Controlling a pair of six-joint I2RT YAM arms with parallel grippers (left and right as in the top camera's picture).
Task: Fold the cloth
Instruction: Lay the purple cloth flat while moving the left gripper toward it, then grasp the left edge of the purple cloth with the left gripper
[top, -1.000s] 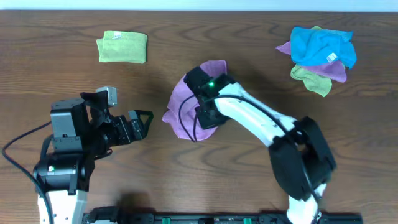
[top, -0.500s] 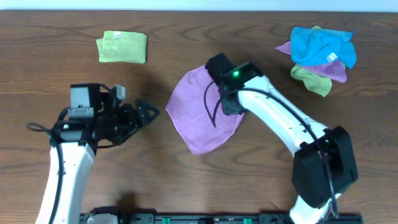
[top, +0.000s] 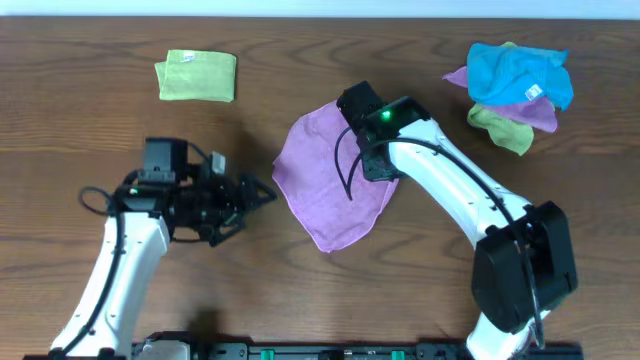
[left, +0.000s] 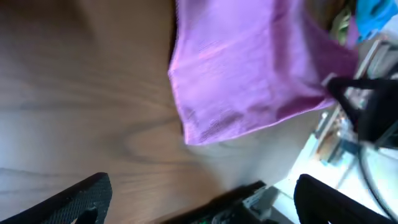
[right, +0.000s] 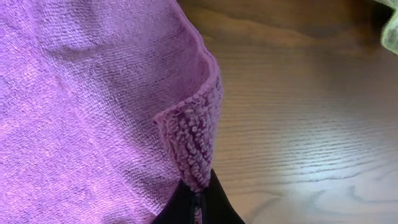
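1. The cloth lies in the middle of the table. It is spread out almost flat, with one corner pointing to 6 o'clock in the overhead view.
2. At the 2 o'clock side of the cloth, its edge is raised from the wood and curls over, so that the fuzzy loops show.
3. The right gripper is clenched on this raised edge. In the right wrist view the black fingers are pressed together with only the thin fold of lilac fabric between them.
4. The left gripper is at 9 o'clock from the cloth, just beside its border and not touching it. It points toward the cloth.
5. In the left wrist view its two fingers stand wide apart, and between them are only bare wood and part of the robot's black base. It holds nothing.
6. A folded green cloth lies at 10 o'clock from the lilac one, well apart from it.
7. At 2 o'clock, near the far right of the table, there is a bunched pile. A blue cloth is on top, a second purple cloth is under it, and a yellow-green cloth is at the bottom.
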